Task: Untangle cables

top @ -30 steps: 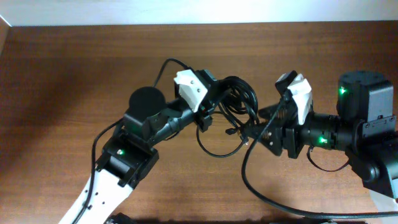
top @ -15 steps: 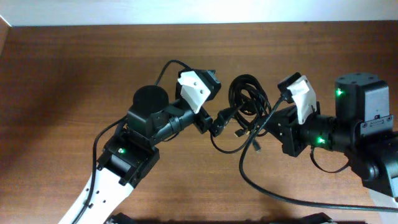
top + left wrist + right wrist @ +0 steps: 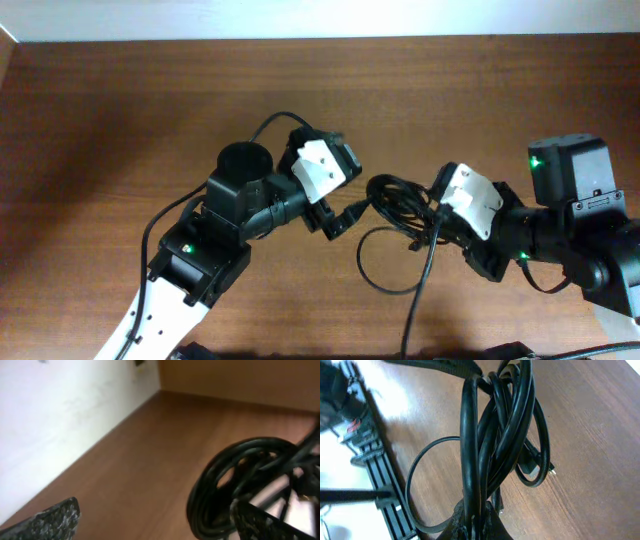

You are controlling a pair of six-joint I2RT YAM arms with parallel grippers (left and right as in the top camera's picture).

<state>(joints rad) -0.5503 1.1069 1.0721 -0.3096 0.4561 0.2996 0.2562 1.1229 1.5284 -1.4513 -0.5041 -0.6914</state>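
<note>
The right claw (image 3: pixel 472 521) is pinched shut on the cables (image 3: pixel 490 435), a black bundle of coiled cords held up over the brown tabletop (image 3: pixel 600 435), with one thin loop sagging toward the wood. Just beyond the bundle, the left claw (image 3: pixel 340 217) stands spread wide, gripping nothing.

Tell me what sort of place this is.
Probably a robotics lab bench: left arm and right arm over a wooden table by a plain white wall, tangled black cables between them.
</note>
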